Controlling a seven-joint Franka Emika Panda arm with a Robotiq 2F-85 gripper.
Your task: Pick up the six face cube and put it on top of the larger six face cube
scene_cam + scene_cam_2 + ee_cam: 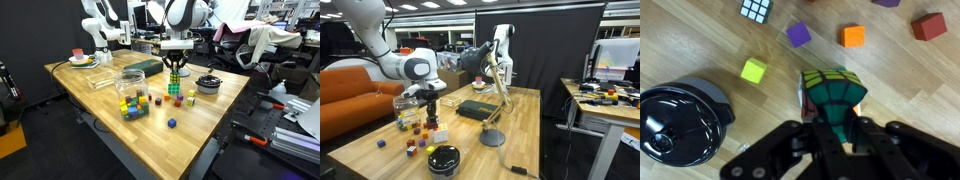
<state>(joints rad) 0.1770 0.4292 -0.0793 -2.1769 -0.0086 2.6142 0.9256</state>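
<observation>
Several items are listed left to right as they lie in the wrist view. On the wooden worktop [690, 40] are a black round case [680, 125], a yellow-green block [754, 70], a spare puzzle cube [756, 10] at the top edge, and a purple block [798, 35]. At centre, the cube [838, 108] is shown with a green face toward the camera and a red side at its left. It is clamped between the fingers of the pincer [840, 128], which are closed against two opposite sides. The underside is thereby presumably kept free for seating. To the right, an orange block [851, 36] and a red block [929, 26] are seen, well apart from the cube. In an exterior view the cube is shown directly above the larger cube [437, 135]; whether the two touch cannot be told. The alignment is judged to serve a square landing, and release is judged not yet made.
</observation>
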